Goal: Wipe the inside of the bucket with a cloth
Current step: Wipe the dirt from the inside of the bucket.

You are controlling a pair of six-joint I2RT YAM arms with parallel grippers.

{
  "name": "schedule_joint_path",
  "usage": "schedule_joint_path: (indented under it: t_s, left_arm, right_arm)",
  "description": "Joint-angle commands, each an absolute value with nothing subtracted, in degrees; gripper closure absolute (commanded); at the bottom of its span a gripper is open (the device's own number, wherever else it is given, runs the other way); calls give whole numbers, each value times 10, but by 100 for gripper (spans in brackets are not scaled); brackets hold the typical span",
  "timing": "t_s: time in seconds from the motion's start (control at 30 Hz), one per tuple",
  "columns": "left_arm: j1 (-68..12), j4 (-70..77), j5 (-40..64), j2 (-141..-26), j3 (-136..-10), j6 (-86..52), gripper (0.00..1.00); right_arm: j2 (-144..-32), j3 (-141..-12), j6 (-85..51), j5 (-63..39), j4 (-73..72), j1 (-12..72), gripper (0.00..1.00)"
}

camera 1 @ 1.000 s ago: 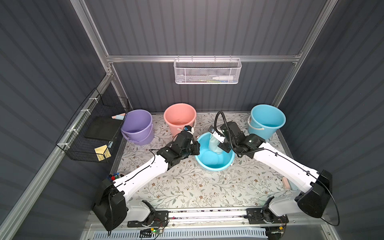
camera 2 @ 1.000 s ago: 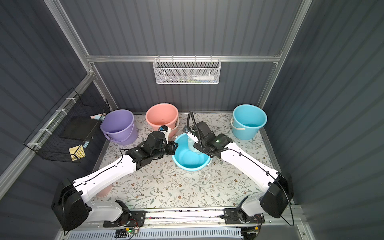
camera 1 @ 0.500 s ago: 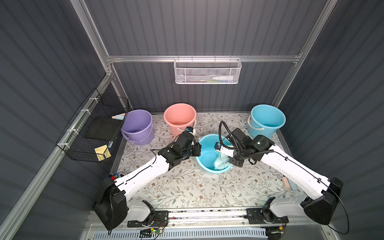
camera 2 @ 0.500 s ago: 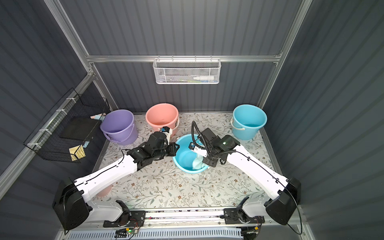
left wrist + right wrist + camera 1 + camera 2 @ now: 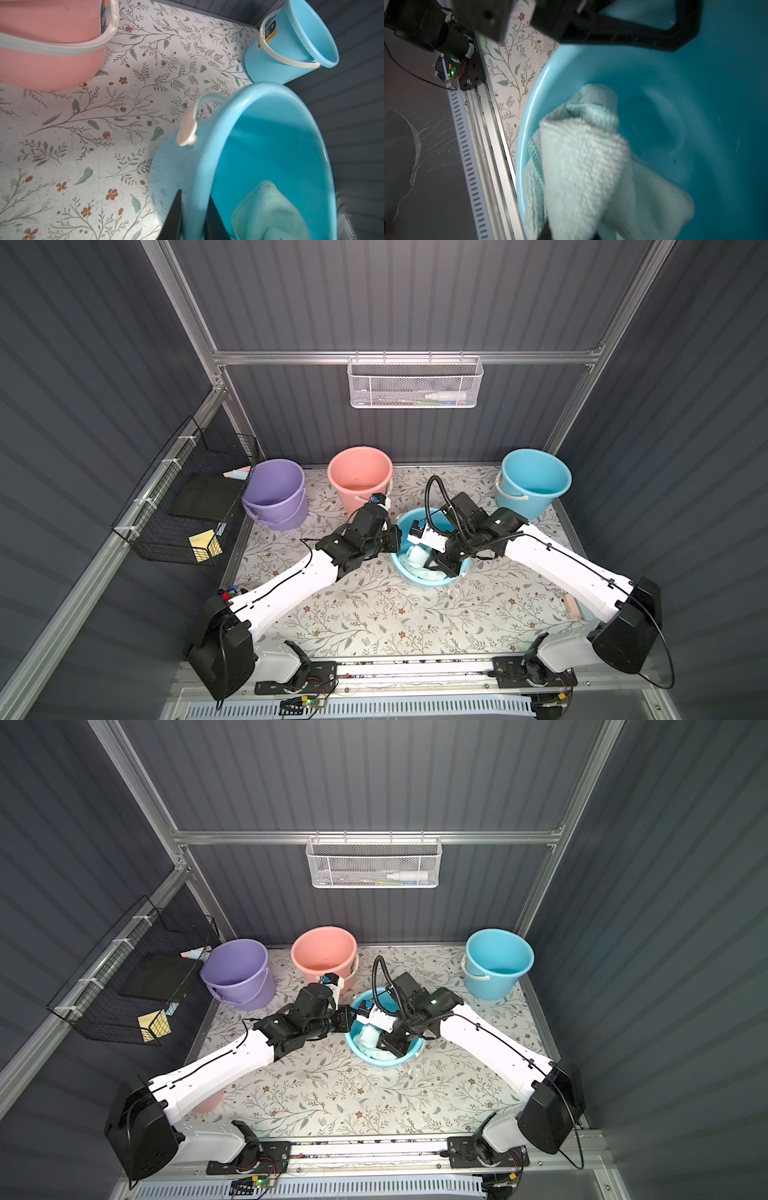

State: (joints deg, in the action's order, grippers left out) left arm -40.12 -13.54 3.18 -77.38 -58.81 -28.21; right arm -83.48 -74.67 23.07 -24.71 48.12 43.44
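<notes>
On your flowered table, the light blue bucket stands near the middle, not far from the pink bucket at the back edge. The pale green cloth lies inside it, against the wall nearest the front edge. Your left gripper pinches the bucket rim, one finger outside and one inside. Your right gripper reaches into the bucket; its fingers are mostly hidden, but they seem closed tight on the cloth.
</notes>
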Motion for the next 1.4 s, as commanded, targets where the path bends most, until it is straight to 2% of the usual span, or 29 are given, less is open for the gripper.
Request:
schedule_joint_path:
  t_s: [0.0,0.13,0.23,0.6,0.93,1.03,1.17,1.37]
  left_arm:
    - [-399,-109,32,-757,-599,-288,100]
    - [-399,-109,33,-750,-593,-288,100]
    - [-399,-109,34,-745,-588,-288,100]
    - [-399,-106,37,-739,-583,-288,100]
    - [-399,-103,31,-743,-590,-292,100]
    - [-399,-101,31,-744,-590,-294,100]
    - [-399,-98,32,-749,-596,-296,100]
    - [-399,-94,35,-754,-600,-296,100]
  right_arm:
    - [-839,-739,180,-280,386,435,100]
    - [-840,-739,165,-222,344,435,100]
    - [-835,-742,171,-142,320,436,100]
    - [-819,-753,265,70,267,436,100]
    - [-774,-751,277,255,408,436,100]
    - [-753,-737,275,251,469,436,100]
    - [-725,-730,266,194,552,436,100]
    - [-701,-734,258,21,647,437,100]
